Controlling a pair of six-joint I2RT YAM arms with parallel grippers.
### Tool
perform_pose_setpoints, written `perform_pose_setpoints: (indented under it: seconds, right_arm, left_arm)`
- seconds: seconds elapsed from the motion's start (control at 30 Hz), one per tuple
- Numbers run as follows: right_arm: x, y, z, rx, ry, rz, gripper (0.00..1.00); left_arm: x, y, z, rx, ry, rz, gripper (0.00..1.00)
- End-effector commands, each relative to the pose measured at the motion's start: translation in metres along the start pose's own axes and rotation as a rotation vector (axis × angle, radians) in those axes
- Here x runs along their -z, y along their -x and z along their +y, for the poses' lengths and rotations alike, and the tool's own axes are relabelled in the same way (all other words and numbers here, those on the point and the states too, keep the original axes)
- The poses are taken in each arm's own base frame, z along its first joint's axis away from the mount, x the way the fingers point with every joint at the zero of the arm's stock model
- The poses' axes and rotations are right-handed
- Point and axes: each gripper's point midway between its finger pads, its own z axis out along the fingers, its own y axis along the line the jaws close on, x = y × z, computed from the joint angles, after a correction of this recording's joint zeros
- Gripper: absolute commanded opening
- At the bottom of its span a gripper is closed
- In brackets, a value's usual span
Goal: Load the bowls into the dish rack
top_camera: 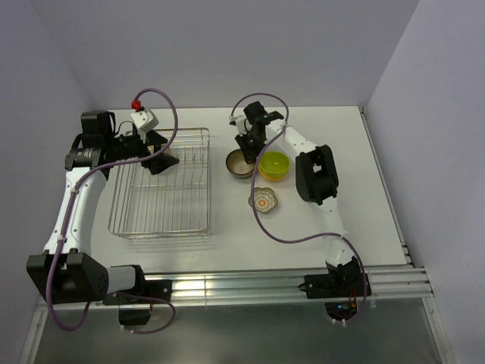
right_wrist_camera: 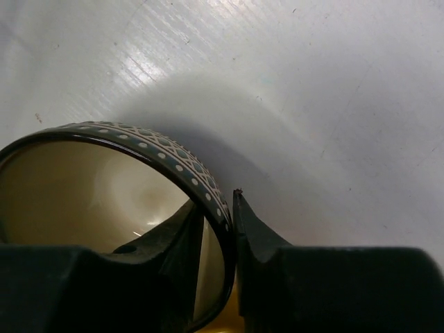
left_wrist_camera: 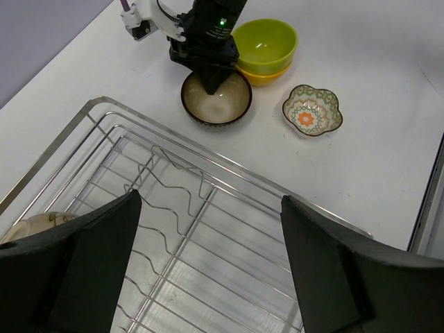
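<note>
A bowl (top_camera: 239, 164) sits right of the dish rack (top_camera: 163, 199).

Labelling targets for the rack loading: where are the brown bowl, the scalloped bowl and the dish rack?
brown bowl (left_wrist_camera: 225, 109), left wrist view, pale inside.
scalloped bowl (left_wrist_camera: 306, 118), left wrist view, orange centre.
dish rack (top_camera: 163, 201), top external view, bare wire floor.

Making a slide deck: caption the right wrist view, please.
Jaws of the right gripper pinch the brown bowl by its rim.
</note>
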Motion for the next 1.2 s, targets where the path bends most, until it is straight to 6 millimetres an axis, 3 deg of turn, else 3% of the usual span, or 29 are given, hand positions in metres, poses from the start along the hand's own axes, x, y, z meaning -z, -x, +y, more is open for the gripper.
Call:
perform_pose_setpoints:
  seconds: [0.0, 0.13, 0.23, 0.33, 0.63, 0.7, 0.73, 0.8, 0.93, 1.03, 1.17]
  right_arm:
    - [0.010, 0.014, 0.011, 0.012, 0.027, -0.053, 0.26]
    - [0.022, 0.025, 0.018, -0.008, 0.050, -0.085, 0.00]
    - [0.040, 0.037, 0.028, -0.031, 0.085, -0.125, 0.00]
    - [0.072, 0.054, 0.038, -0.043, 0.106, -0.205, 0.00]
    - [0.185, 0.095, 0.063, -0.107, 0.251, -0.448, 0.00]
    - [0.198, 0.095, 0.063, -0.108, 0.256, -0.474, 0.00]
    - [0.214, 0.097, 0.068, -0.127, 0.264, -0.500, 0.00]
    - [0.227, 0.096, 0.073, -0.136, 0.299, -0.532, 0.00]
    - [0.268, 0.098, 0.081, -0.123, 0.338, -0.607, 0.00]
    - [0.287, 0.095, 0.093, -0.121, 0.438, -0.618, 0.00]
    - [0.299, 0.088, 0.109, -0.108, 0.532, -0.625, 0.00]
  left_arm:
    - [0.000, 0.002, -0.007, -0.002, -0.030, -0.007, 0.88]
    - [0.001, 0.006, -0.006, 0.030, -0.022, -0.008, 0.90]
    - [0.001, 0.012, -0.005, 0.087, -0.015, -0.011, 0.93]
    - [0.001, 0.018, -0.004, 0.154, -0.024, 0.000, 0.95]
    - [0.007, 0.053, 0.000, 0.210, 0.038, -0.094, 0.98]
    - [0.009, 0.066, -0.004, 0.286, 0.027, -0.110, 0.98]
    - [0.009, 0.069, -0.004, 0.314, 0.016, -0.113, 0.98]
    - [0.011, 0.086, -0.017, 0.430, -0.052, -0.142, 0.98]
    - [0.016, 0.110, -0.034, 0.498, -0.123, -0.207, 0.99]
    - [0.010, 0.108, -0.023, 0.654, -0.041, -0.215, 1.00]
    - [-0.005, 0.104, -0.033, 0.737, -0.077, -0.189, 0.99]
